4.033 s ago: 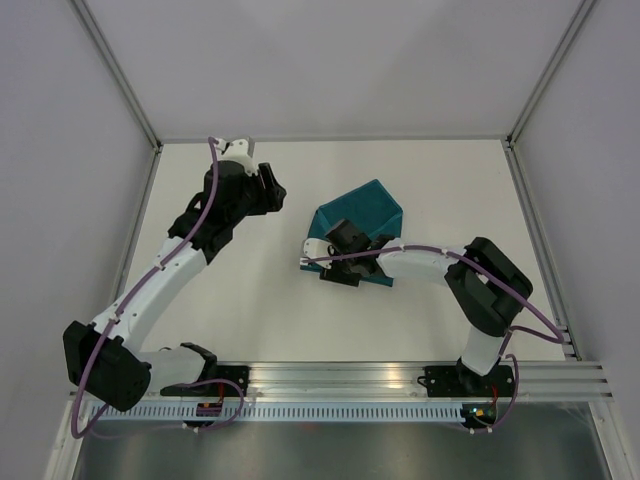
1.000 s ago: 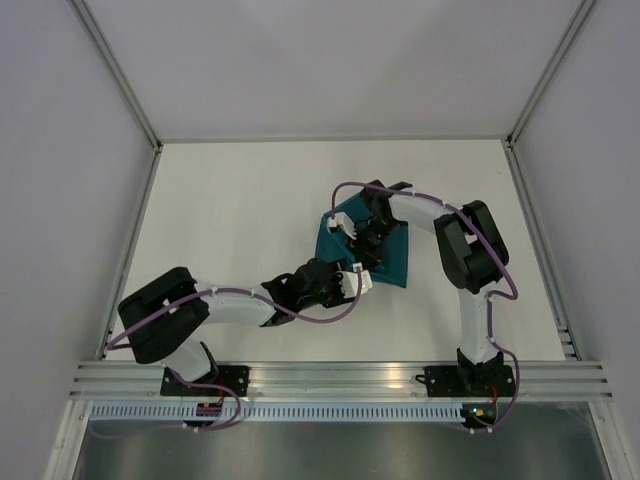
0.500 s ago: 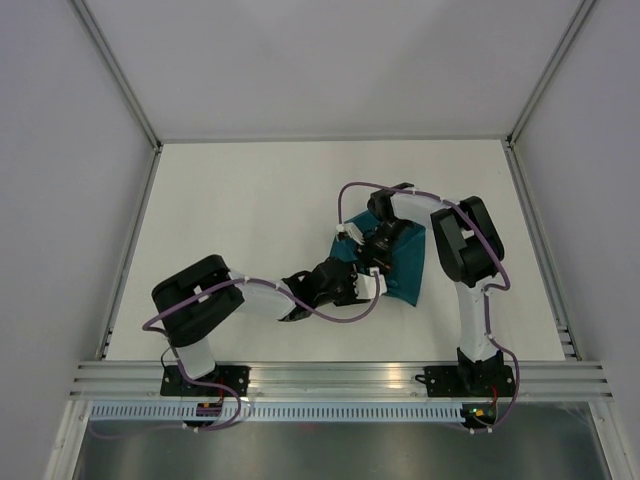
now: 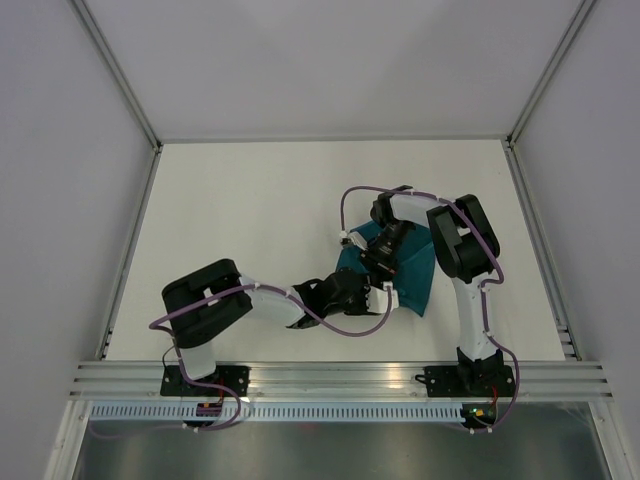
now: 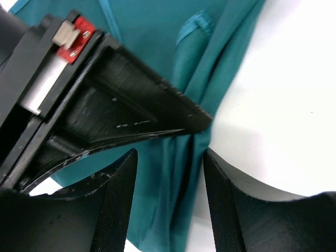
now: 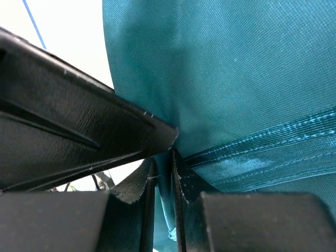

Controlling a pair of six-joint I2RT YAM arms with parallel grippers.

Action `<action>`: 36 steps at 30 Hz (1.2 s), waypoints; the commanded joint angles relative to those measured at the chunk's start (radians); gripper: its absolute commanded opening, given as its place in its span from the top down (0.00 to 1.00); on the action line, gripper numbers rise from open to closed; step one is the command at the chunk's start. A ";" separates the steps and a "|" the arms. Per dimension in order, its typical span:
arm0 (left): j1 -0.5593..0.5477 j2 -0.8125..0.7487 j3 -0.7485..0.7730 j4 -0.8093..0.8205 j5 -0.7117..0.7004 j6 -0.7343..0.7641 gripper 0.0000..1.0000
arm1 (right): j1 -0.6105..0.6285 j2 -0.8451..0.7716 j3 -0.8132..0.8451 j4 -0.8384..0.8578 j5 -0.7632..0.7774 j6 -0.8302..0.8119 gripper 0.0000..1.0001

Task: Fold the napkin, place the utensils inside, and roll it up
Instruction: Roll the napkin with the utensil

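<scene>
Centre-right of table (image 4: 230, 200): napkin (image 4: 418, 272), bunched, both grippers at its near-left edge.
Right gripper (image 6: 164, 173): only its wrist view shows it nipped onto a thin fold.
Left gripper (image 5: 169, 157): half-open astride a thick fold; grip unclear.

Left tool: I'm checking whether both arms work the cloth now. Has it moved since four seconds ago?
Yes. The left tool went from above the table's far half, left of centre, rightward and toward the near edge, to the napkin.
</scene>
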 commanded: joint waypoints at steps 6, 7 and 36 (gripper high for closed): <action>-0.024 -0.008 0.017 -0.028 0.039 0.039 0.40 | -0.002 0.083 -0.024 0.209 0.218 -0.072 0.88; -0.024 -0.004 0.018 -0.023 0.045 0.042 0.40 | -0.003 0.080 -0.024 0.210 0.218 -0.071 0.88; -0.005 0.193 0.300 -0.447 0.118 -0.106 0.98 | -0.023 0.008 -0.016 0.281 0.244 -0.005 0.77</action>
